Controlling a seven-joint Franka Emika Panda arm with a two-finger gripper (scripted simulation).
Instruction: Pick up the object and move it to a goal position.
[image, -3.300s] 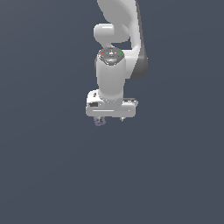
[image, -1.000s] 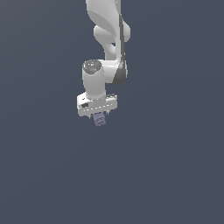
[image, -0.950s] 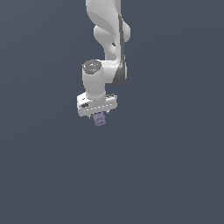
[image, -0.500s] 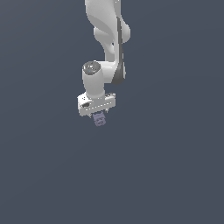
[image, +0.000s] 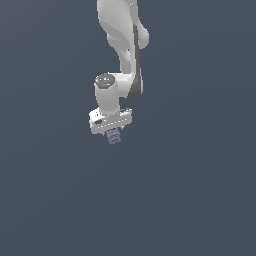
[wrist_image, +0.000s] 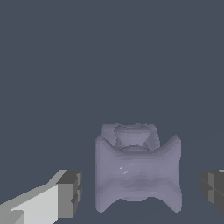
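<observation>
Claw (wrist_image: 138, 192) fingers (wrist_image: 69, 194) either side of the lavender-grey object (wrist_image: 137, 175) with narrow gaps showing, grip contact unclear, object (image: 114, 136) resting just under the claw (image: 113, 133), white arm (image: 121, 40) above, plain dark grey backdrop.

Bare simulator scene, flat slate-grey backdrop (image: 200, 200), no furnishings

The glossy white, rounded arm (image: 122, 35) has a dark grey seam band down its side and a grey disc cap on its wrist joint. Its flat white gripper body (image: 111, 121) sits above the jaws. The white fingers (wrist_image: 41, 203) carry dark grey, ridged pads (wrist_image: 70, 194) at the jaw tips.
</observation>
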